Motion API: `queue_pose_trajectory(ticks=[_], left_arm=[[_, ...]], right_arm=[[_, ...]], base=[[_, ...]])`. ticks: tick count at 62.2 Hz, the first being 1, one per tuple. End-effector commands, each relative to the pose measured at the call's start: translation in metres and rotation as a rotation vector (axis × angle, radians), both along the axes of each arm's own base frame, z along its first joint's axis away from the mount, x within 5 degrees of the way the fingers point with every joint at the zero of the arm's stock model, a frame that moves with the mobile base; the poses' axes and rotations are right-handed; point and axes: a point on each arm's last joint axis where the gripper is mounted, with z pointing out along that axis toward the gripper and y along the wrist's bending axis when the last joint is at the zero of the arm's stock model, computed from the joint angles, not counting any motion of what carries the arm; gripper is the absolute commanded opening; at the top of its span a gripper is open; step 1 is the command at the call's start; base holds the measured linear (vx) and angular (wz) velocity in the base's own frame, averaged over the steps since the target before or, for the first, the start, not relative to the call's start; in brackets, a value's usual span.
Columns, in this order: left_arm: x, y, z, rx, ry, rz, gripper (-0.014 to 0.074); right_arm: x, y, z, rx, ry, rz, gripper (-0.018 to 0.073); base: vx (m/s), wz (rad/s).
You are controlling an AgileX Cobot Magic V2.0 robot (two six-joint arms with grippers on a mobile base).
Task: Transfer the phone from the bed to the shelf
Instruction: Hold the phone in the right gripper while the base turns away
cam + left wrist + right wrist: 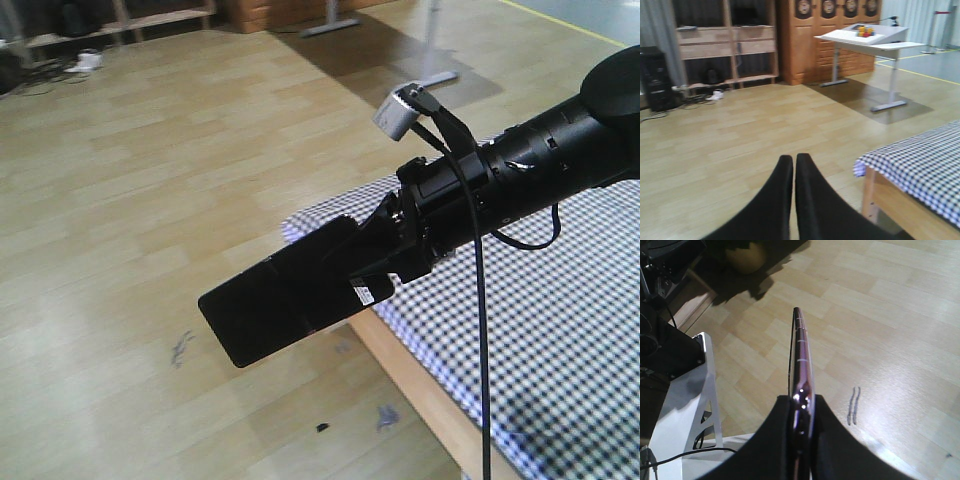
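Phone (285,300): one seen. It is clear of the bed (560,330), in the air above the wood floor (150,200) just off the bed's corner, and well apart from the shelf (727,42) at the far wall. One bed and one shelf unit are in view.

Grippers: two.
- The right gripper (372,258) is clamped on one end of the phone, a finger on each flat face. In its wrist view the slab stands edge-on between the black fingers (775,440).
- The left gripper (793,159) has its fingers pressed together, holding nothing and touching nothing.

Condition of phone:
- Thin glossy black slab.
- One small white sticker (364,294) by the gripped end.
- Pinkish-metallic edge, seen in the right wrist view.
- Long axis slopes down away from the gripper.
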Motion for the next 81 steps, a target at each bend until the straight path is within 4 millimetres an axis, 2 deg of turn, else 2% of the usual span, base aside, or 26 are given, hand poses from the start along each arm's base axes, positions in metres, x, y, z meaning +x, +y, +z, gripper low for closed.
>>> queue_pose_trajectory(ticks=[1,48,81], left_arm=[[-0.0013,-0.0002,0.0145,-0.011,-0.108,-0.002,0.0001],[-0.0013,-0.0002,0.0145,-0.011,-0.108,-0.002,0.0001],[-0.0013,-0.0002,0.0145,-0.011,-0.108,-0.002,0.0001]], right_arm=[[-0.014,0.0008,0.0261,0.092,-0.012,0.043,-0.0002],[-0.014,0.0008,0.0261,0.092,-0.012,0.043,-0.0002],[-0.0139,0.0009,0.0262,0.093,-0.012,0.043,-0.0002]], base=[[-0.15,0.59],[-0.14,0.53],[-0.04,0.16]])
